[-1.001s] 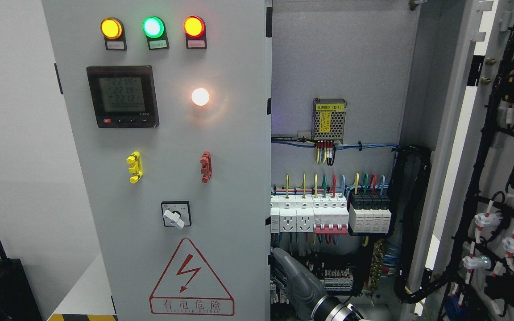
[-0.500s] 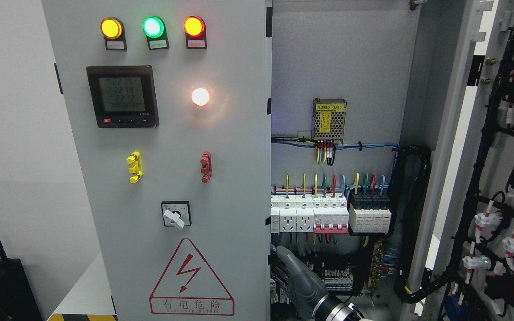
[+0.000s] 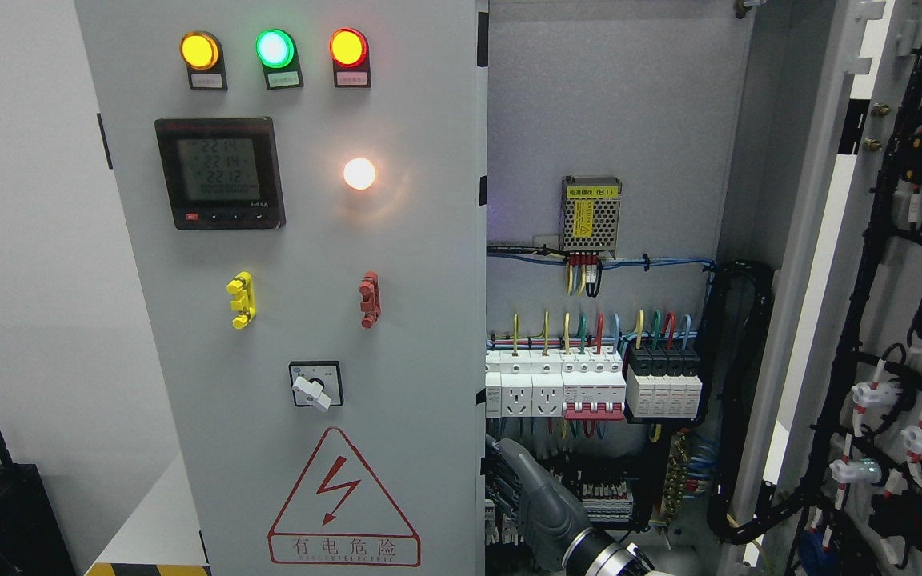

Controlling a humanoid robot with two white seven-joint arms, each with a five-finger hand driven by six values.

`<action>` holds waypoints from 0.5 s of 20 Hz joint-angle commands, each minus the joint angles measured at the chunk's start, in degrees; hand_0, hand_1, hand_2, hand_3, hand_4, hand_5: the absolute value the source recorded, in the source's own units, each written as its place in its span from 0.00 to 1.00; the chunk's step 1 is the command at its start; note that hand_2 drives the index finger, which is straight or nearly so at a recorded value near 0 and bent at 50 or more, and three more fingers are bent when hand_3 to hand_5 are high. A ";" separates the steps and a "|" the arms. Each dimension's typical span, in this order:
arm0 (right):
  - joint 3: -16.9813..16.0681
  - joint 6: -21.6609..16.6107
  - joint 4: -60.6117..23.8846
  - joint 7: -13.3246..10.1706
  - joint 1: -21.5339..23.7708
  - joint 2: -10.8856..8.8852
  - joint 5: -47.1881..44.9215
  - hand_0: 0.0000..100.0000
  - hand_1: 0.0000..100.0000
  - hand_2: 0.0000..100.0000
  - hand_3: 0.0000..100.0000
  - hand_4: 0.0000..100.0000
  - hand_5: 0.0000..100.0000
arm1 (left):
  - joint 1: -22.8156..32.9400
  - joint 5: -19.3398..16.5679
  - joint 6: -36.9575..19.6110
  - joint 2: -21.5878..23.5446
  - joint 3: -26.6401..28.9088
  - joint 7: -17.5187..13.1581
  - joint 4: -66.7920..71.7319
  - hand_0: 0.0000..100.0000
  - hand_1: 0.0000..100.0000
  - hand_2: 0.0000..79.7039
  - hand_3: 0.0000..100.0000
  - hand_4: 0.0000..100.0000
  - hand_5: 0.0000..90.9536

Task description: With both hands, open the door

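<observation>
Left door (image 3: 397, 264): closed and face-on, up and to the left of the hand, its right edge just beside the fingertips
Door fittings: three lit lamps (image 3: 273, 48) in amber, green and red high above the hand; a dark meter (image 3: 219, 173) and a glowing white lamp (image 3: 359, 174) below them; a yellow clip (image 3: 241, 300) and a red clip (image 3: 370, 299) lower still; a rotary switch (image 3: 315, 386) and a red warning triangle (image 3: 342, 500) level with and left of the hand
Right hand (image 3: 529, 496): grey, its arm rising from the bottom edge right of centre; fingers (image 3: 503, 480) together and lightly bent, reaching toward the left door's edge; whether they touch or grip it cannot be told
Cabinet interior: breakers (image 3: 593, 388) just above the hand, a mesh-cased power supply (image 3: 591, 205) well above
Right door (image 3: 893, 320): swung wide open, far to the right of the hand, black cabling on its inner face
</observation>
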 commanded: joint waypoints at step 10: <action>-0.15 0.09 0.24 2.02 -0.10 -1.06 -0.37 0.38 0.00 0.00 0.00 0.00 0.00 | 0.00 -1.67 0.00 0.00 0.00 -0.20 0.88 0.00 0.00 0.00 0.00 0.00 0.00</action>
